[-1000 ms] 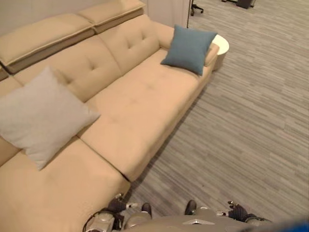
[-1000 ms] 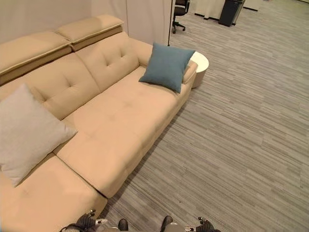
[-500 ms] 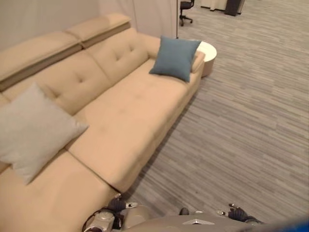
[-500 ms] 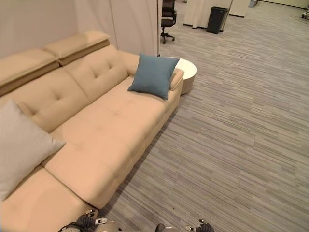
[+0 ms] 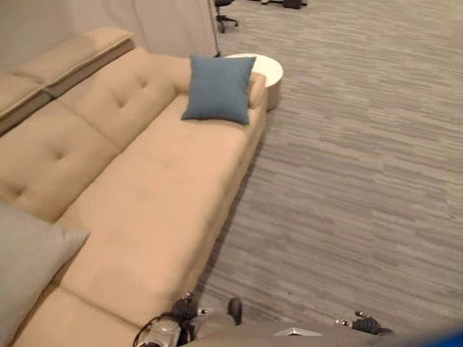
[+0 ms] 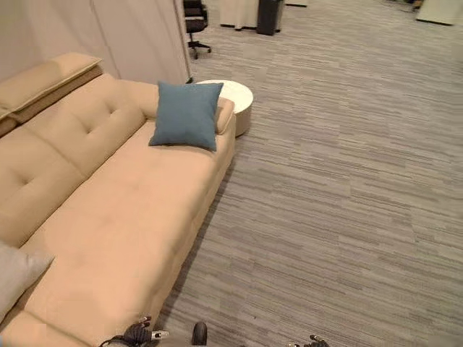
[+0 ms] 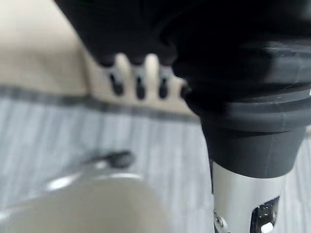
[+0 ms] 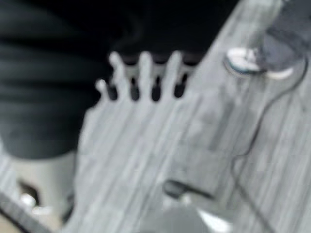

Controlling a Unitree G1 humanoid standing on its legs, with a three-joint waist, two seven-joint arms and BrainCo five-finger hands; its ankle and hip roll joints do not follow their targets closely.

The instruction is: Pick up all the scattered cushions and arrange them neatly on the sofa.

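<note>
the big tan sofa (image 5: 137, 188) runs along the robot's left side. next to it is a wide grey floor (image 5: 362, 166). no cushion lies on the part of the floor that shows.

a grey cushion (image 5: 25, 267) sits at the near end of the sofa, partly cut off by the edge of the head views. a blue cushion (image 5: 216, 89) leans at the far end, against the armrest. a small round white table (image 5: 262, 69) stands just past that armrest. an office chair (image 6: 194, 22) and a dark bin (image 6: 267, 9) are far off at the back. a person's shoes (image 8: 252, 60) show on the floor in the right wrist view.

the left hand (image 7: 138, 77) hangs low by the sofa's front edge, with its fingers straight and holding nothing. the right hand (image 8: 141, 77) hangs over the floor, fingers straight and spread, holding nothing too.

what could go wrong: the robot stands very close to the sofa, so a step or turn could bump it. it could also miss a cushion lying somewhere out of view.

no words or labels can be read here.
</note>
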